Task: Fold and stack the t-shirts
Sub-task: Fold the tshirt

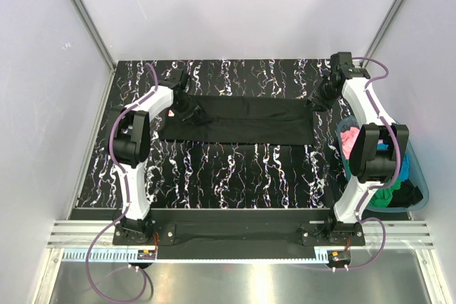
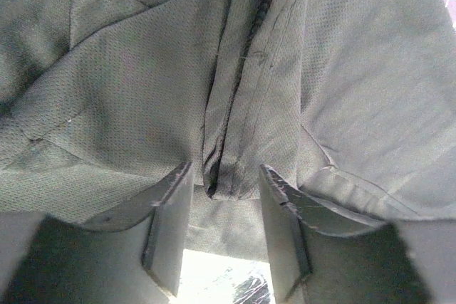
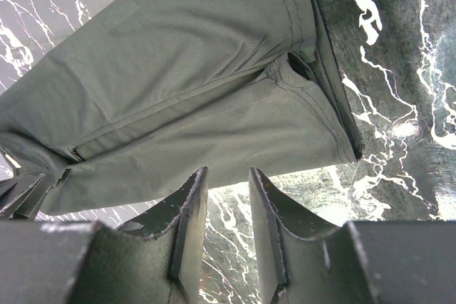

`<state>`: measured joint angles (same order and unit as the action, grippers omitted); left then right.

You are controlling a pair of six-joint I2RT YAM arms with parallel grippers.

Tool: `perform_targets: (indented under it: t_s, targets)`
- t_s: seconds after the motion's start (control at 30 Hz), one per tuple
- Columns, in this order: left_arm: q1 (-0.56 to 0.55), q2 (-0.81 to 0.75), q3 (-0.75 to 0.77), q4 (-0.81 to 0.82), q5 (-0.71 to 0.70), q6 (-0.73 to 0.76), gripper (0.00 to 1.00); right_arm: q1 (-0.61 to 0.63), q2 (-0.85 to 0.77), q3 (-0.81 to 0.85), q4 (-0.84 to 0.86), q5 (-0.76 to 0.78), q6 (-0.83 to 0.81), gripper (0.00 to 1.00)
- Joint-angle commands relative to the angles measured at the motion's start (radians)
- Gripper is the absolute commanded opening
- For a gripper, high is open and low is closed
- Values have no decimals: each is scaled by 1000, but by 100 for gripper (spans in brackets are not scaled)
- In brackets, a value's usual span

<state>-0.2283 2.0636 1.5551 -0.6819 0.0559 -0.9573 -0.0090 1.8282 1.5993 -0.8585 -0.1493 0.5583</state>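
The large black t-shirt (image 1: 242, 120) lies folded into a long flat strip across the far half of the table. My left gripper (image 1: 184, 103) hangs over its left end and my right gripper (image 1: 318, 100) over its right end. In the left wrist view the black cloth (image 2: 142, 90) fills the frame. A bunched fold sits at the tips of the left gripper (image 2: 226, 176), whose jaws stand apart and open. The right gripper (image 3: 228, 176) is open just off the shirt's hemmed edge (image 3: 199, 83), with only table showing between its fingers. Pink (image 1: 349, 137), turquoise (image 1: 405, 169) and green (image 1: 381, 197) shirts lie bunched at the right.
A translucent teal tub (image 1: 420, 189) at the table's right edge holds the coloured shirts, partly hidden by the right arm. The black marbled tabletop (image 1: 235, 172) stretches between the shirt and the arm bases. White walls enclose the far and side edges.
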Motion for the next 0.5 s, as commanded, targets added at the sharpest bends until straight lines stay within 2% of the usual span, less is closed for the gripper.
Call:
perform_targets:
  t_s: [0.0,0.1,0.23,0.43,0.47]
  targets:
    - [-2,-16,25,41,-4,-18,44,4,-20,28,12,-3,6,37]
    - [-6,-10,22,51,5,-29,41,4,-21,30,13,-1,6,37]
    - [-13,-11,23,74,19,-40,33,3,-23,21,19,-3,12,37]
    - [-17,-8,36,87,33,-51,11,3,-30,13,27,-4,14,37]
    - [-19,-10,37,87,32,-52,5,3,-32,14,24,-1,11,37]
